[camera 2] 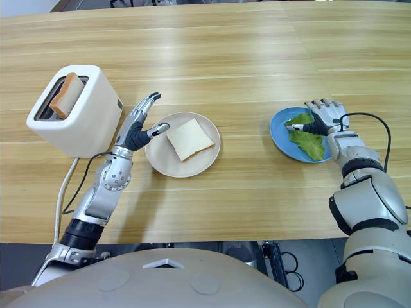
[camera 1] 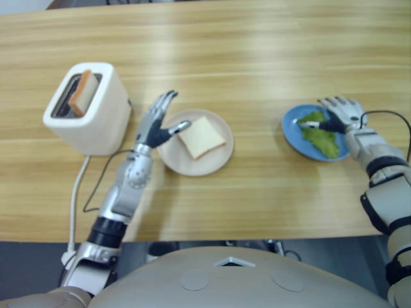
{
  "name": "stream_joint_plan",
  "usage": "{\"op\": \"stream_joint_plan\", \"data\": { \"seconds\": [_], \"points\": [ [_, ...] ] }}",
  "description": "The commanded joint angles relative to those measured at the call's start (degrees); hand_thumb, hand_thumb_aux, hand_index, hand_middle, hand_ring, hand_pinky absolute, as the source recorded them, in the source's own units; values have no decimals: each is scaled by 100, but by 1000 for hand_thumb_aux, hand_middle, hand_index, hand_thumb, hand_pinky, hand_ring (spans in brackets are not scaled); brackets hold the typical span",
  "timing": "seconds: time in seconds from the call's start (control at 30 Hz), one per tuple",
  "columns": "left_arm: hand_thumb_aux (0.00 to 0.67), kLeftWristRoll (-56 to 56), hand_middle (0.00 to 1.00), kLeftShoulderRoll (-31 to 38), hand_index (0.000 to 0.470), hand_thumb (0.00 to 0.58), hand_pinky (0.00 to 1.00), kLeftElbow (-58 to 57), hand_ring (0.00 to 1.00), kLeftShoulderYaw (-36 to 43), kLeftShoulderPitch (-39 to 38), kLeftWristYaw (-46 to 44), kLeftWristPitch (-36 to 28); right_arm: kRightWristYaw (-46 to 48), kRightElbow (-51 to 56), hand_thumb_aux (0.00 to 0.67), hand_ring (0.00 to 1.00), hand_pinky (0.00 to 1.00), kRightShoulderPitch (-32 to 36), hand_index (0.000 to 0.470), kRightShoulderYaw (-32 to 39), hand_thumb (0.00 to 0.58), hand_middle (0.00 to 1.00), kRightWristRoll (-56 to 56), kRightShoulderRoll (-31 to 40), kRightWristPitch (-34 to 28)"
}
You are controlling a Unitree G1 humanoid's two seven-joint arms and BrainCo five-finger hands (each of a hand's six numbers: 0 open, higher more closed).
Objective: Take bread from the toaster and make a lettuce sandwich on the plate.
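Observation:
A white toaster (camera 1: 90,109) stands at the left with one slice of toast (camera 1: 83,92) upright in a slot. To its right a beige plate (camera 1: 196,163) carries one slice of white bread (camera 1: 201,136). My left hand (camera 1: 156,125) hovers at the plate's left rim, fingers spread, holding nothing. At the right a blue plate (camera 1: 292,131) holds lettuce leaves (camera 1: 319,138). My right hand (camera 1: 339,115) rests over the blue plate's far right side, its thumb over the upper lettuce leaf (camera 2: 299,120).
The toaster's white cord (camera 1: 76,199) runs down to the table's near edge on the left. A black cable (camera 1: 385,115) loops beside my right wrist. Bare wooden tabletop (camera 1: 257,58) stretches across the far half and between the two plates.

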State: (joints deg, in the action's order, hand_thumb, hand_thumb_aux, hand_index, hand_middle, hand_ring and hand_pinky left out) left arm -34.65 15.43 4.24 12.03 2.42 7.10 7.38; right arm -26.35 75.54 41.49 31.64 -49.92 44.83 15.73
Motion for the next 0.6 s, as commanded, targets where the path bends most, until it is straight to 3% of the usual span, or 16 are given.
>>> {"op": "stream_joint_plan", "data": {
  "seconds": [0.03, 0.6],
  "points": [
    [0, -69, 0, 3, 0, 0, 0, -15, 0, 50, -82, -47, -85, 112, 44, 0, 0, 0, 124, 0, 117, 0, 0, -49, -12, -32],
    [0, -129, 0, 19, 0, 0, 0, 247, 0, 45, -300, -189, -164, 484, 199, 0, 0, 0, -167, 0, 386, 0, 0, -77, -250, -111]
  ]
}}
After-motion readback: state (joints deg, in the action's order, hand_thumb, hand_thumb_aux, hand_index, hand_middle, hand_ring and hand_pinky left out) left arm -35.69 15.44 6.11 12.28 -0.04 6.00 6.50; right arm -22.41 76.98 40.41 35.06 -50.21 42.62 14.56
